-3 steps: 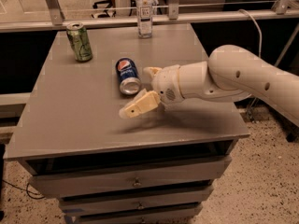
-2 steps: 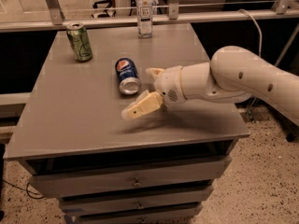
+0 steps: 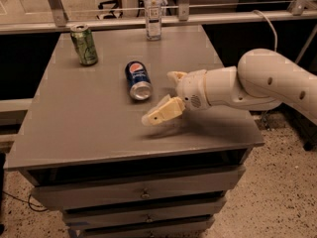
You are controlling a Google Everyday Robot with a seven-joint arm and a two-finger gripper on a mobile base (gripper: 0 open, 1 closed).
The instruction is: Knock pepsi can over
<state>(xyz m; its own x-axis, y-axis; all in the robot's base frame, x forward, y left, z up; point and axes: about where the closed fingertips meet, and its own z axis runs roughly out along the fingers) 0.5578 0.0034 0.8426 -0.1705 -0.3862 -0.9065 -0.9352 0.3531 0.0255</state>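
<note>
The pepsi can [image 3: 137, 80], dark blue with a round red-white-blue logo, lies on its side on the grey table [image 3: 74, 133], its silver end facing the front. My gripper [image 3: 166, 95] hovers just to the right of the can and slightly nearer the front, not touching it. Its cream fingers are spread open and empty, one pointing down-left [image 3: 159, 113] and one behind it [image 3: 175, 76]. The white arm [image 3: 257, 81] reaches in from the right.
A green can [image 3: 84, 44] stands upright at the back left of the table. A clear plastic bottle [image 3: 153, 11] stands at the back edge. A metal rail [image 3: 223, 18] runs behind the table. Drawers [image 3: 143, 195] sit below the top.
The gripper and arm have drifted slightly to the right, away from the can. The pepsi can has rolled slightly to the right.
</note>
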